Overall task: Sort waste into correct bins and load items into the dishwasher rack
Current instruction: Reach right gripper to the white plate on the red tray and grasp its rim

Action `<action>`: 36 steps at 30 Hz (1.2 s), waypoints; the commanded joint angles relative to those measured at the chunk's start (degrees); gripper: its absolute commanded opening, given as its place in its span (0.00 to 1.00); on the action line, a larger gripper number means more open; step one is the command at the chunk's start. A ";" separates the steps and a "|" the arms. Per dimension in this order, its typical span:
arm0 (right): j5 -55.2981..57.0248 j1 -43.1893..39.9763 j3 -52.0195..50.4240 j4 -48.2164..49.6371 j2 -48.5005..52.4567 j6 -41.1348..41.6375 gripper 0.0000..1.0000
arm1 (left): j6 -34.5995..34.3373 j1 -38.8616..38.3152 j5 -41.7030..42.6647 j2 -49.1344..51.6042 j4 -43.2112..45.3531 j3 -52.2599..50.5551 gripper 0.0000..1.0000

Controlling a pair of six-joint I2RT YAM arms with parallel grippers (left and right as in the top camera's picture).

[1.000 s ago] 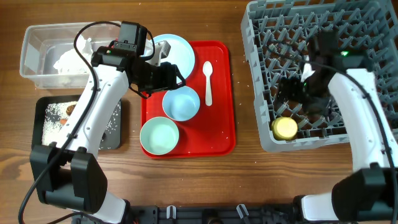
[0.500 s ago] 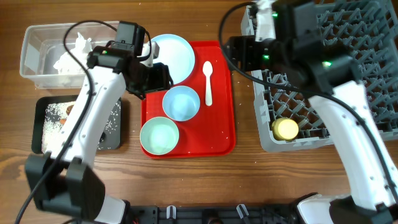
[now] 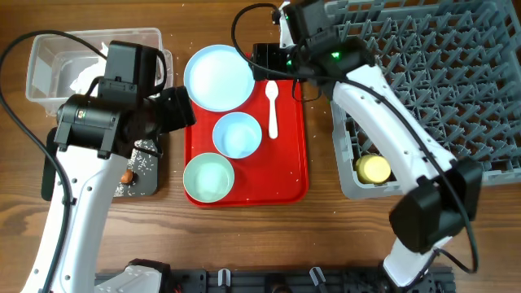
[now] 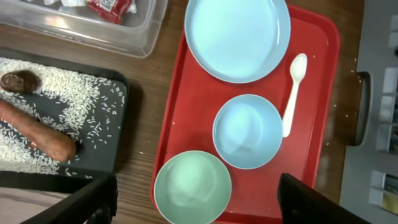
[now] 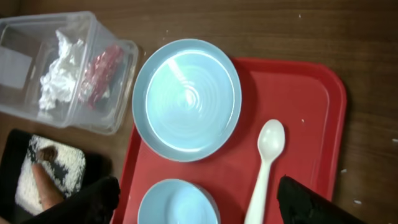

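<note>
Dishwasher rack [image 3: 480, 57] right, yellow cup [image 3: 374, 168] in its near-left corner. Red tray [image 3: 289, 163] centre: plate [image 3: 218, 77] far, light-blue bowl [image 3: 237, 134] middle, pale-green bowl [image 3: 208, 177] near, spoon [image 3: 272, 106] right of plate. Left gripper [image 4: 196, 180], right gripper [image 5: 198, 180]: 2 fingers each spread wide, empty, touching nothing.

We see a red tray [image 4: 309, 165] carrying 3 dishes in a column: pale-blue plate [image 4: 237, 36], light-blue bowl [image 4: 247, 131], pale-green bowl [image 4: 192, 186]. 1 white spoon [image 4: 292, 93] lies at their right. Left of it, a black tray [image 4: 111, 155] holds rice grains [image 4: 68, 93], a carrot [image 4: 38, 130] and a brown lump [image 4: 17, 81]. Above, a clear tub [image 4: 93, 34] holds a red wrapper [image 4: 112, 7]. Our left gripper [image 4: 198, 180] stands spread wide, empty.
</note>
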 commanded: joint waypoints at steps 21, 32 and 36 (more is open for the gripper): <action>-2.08 2.91 0.48 13.99 27.41 12.28 0.48 | -0.79 6.73 -1.81 -0.20 -0.72 0.57 1.00; -0.76 0.96 0.55 11.76 24.44 8.33 0.04 | -0.81 6.62 -1.79 -0.20 -0.70 0.57 1.00; -0.09 -1.49 0.55 12.04 15.93 4.13 0.04 | -0.81 6.62 -1.79 -0.20 -0.68 0.57 1.00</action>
